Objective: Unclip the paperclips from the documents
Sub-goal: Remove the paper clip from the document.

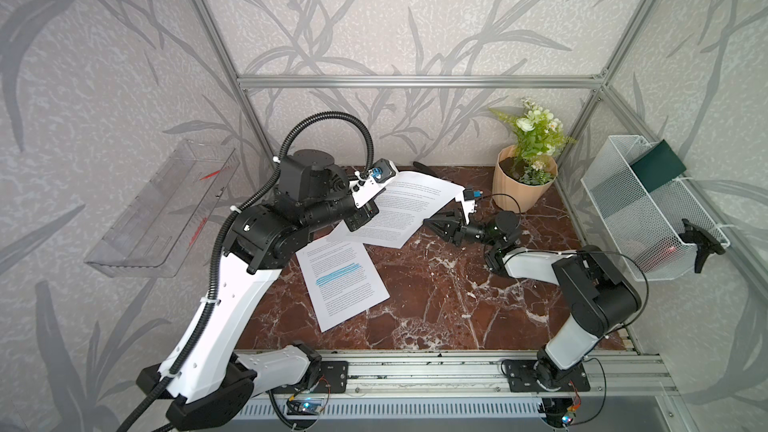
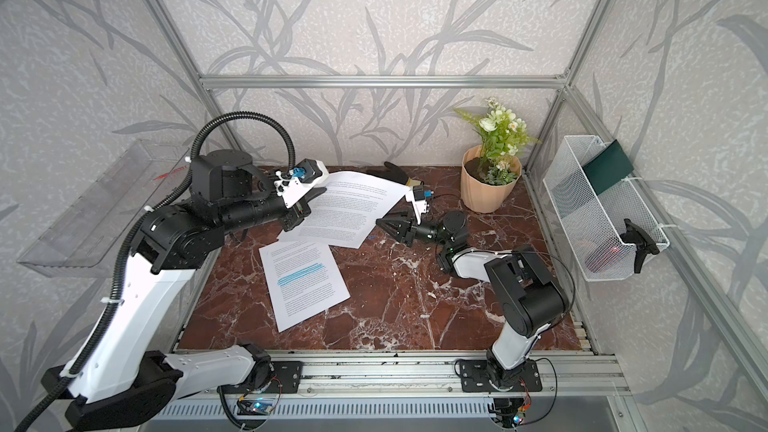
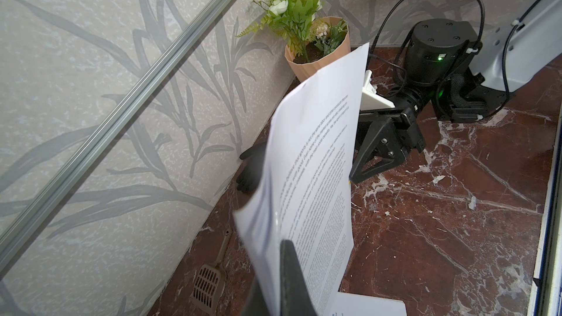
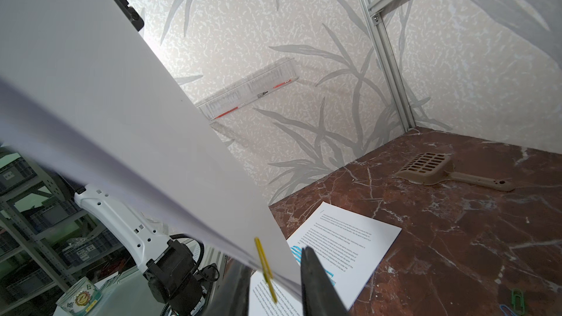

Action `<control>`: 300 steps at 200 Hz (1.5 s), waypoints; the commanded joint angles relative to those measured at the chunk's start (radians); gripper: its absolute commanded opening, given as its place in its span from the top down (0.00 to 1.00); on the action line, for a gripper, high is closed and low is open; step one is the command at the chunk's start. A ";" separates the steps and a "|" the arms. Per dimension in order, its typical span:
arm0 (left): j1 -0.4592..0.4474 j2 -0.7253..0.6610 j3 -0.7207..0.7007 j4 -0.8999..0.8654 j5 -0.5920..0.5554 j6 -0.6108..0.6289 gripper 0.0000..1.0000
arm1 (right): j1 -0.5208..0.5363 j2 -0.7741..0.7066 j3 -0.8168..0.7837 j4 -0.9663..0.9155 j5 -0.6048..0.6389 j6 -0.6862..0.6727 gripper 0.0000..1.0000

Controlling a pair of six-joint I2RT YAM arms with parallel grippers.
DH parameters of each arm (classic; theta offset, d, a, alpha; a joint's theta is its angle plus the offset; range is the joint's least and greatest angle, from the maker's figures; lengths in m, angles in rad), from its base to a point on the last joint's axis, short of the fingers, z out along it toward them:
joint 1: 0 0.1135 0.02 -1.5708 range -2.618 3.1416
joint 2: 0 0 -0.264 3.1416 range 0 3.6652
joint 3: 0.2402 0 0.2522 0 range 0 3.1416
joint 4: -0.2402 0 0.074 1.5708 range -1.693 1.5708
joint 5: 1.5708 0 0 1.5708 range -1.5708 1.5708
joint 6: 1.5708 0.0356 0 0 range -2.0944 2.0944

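**Both top views:** left gripper is clamped on the left edge of the lifted document. The sheets are raised off the table and tilted. Right gripper is at the right-hand edge of the same sheets; whether it touches is too small to tell here. Highlighted document lies flat on the table in front of the lifted one, with neither gripper on it. Flower pot is in the back right corner.

**Left wrist view:** left gripper is pinched tight on the lifted document, one black finger over the printed face. Right gripper has its tips at the far edge of the sheet. Black glove and scoop lie by the wall.

**Right wrist view:** right gripper is partly open, one finger on each side of the sheet corner. Yellow paperclip is clipped on that corner and sits between the fingers. Gaps show on both sides, so it is not pinched. Highlighted document lies flat below. Green paperclip and blue paperclip lie loose on bare table, just beside each other, apart from both documents.
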 commanded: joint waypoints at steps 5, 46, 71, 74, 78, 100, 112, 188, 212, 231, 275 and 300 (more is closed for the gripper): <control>0.005 -0.019 0.003 0.012 0.006 0.002 1.00 | -0.003 0.005 0.009 0.045 -0.025 0.015 0.75; 0.005 -0.018 0.002 0.019 0.009 0.002 1.00 | -0.003 0.005 -0.013 0.045 -0.034 0.010 0.71; 0.006 -0.020 0.002 0.017 0.010 0.001 1.00 | -0.003 0.005 -0.019 0.045 -0.032 0.011 0.74; 0.007 -0.019 0.002 0.016 0.009 0.001 1.00 | -0.003 0.005 -0.019 0.046 -0.031 0.012 0.75; 0.008 -0.020 0.002 0.016 0.010 0.003 1.00 | -0.004 0.005 -0.017 0.044 -0.032 0.012 0.75; 0.008 -0.019 0.002 0.021 0.012 0.003 1.00 | -0.002 0.005 -0.017 0.042 -0.033 0.011 0.76; 0.007 -0.019 0.002 0.020 0.014 0.002 1.00 | -0.002 0.005 -0.017 0.042 -0.030 0.012 0.76; 0.010 -0.026 0.002 0.018 0.008 0.005 1.00 | -0.001 0.005 -0.020 0.026 -0.026 0.013 0.91; 0.010 -0.026 0.004 0.017 0.006 0.006 1.00 | -0.002 0.005 -0.018 0.023 -0.022 0.015 0.94; 0.013 -0.025 0.006 0.019 0.008 0.006 1.00 | -0.002 0.005 -0.014 0.021 -0.026 0.017 0.95; 0.012 -0.024 0.008 0.016 0.005 0.008 1.00 | -0.002 0.005 -0.013 0.018 -0.030 0.025 1.00; 0.014 -0.023 0.009 0.015 0.002 0.010 1.00 | -0.005 0.005 -0.019 0.018 -0.029 0.028 1.00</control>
